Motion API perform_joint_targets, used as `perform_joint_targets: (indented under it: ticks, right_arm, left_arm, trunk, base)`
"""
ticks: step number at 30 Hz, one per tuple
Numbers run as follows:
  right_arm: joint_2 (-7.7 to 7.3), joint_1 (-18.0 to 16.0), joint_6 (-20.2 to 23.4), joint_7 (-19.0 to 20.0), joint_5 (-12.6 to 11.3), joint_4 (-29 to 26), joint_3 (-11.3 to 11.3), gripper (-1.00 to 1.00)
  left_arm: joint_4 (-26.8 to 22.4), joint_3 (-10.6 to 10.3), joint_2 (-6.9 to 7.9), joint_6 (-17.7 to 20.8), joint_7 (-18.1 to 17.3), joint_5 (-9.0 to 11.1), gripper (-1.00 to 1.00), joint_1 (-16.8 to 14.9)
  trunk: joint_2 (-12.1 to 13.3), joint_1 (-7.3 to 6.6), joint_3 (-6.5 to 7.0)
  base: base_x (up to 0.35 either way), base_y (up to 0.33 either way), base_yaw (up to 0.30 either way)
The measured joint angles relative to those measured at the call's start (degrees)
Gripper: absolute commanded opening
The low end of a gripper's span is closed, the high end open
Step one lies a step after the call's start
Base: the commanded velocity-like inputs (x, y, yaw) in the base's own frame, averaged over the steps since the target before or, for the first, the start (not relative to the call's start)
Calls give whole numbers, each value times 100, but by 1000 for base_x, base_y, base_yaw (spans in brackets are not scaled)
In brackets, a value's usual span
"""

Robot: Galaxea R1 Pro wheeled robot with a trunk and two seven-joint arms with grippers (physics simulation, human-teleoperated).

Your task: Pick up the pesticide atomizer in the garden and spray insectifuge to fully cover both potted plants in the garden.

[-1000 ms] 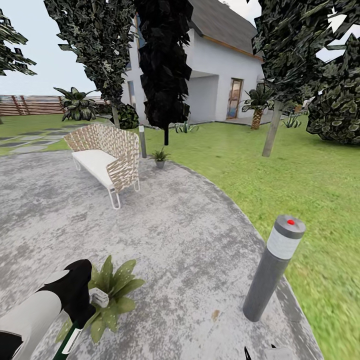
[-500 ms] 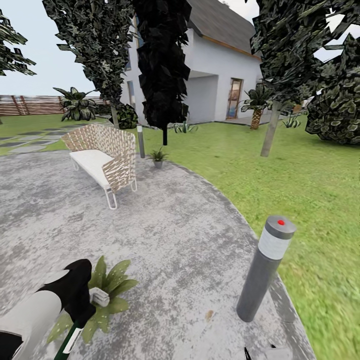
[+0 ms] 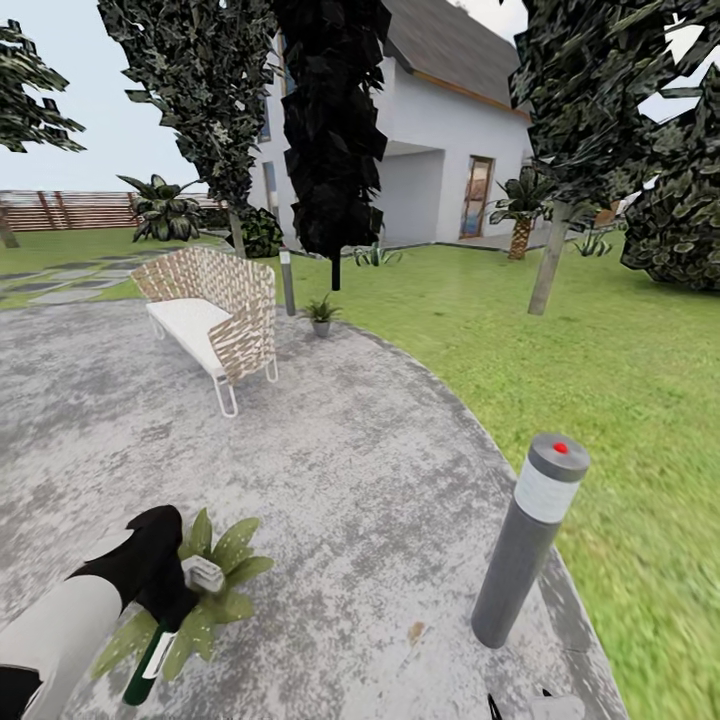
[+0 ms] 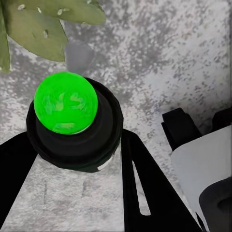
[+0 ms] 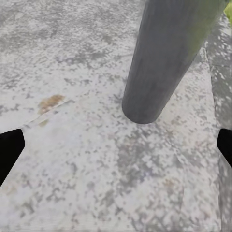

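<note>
Here the left gripper (image 3: 165, 622) grips the pesticide atomizer (image 3: 147, 667) over a potted plant (image 3: 215, 590).

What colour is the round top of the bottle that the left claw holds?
Bright green, on a black collar; the left wrist view shows the bottle top best.

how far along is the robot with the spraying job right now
Done: the pesticide atomizer is picked up, held in the left gripper. In hand: it hangs beside the near potted plant on the patio; no spray is visible. Left: covering that plant and the far potted plant beside the wicker bench.
</note>
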Motion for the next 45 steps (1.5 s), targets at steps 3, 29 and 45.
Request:
perform_joint_targets:
  ticks: [3,29,45]
  right_arm:
    - [-2,0,0,0,-1,-1,1,100]
    - [-2,0,0,0,-2,-7,1,100]
    - [2,0,0,0,5,5,3,100]
  left_arm:
    - [-60,86,1,-8,12,-9,-100,2]
    - [7,34,6,-35,16,-86,-100,-8]
    - [-60,19,-149,-29,-42,-90,-100,-257]
  trunk:
    - [0,0,0]
    - [0,0,0]
    - [0,0,0]
  base:
    - [0,0,31]
    - [-40,41,1]
    - [0,1,0]
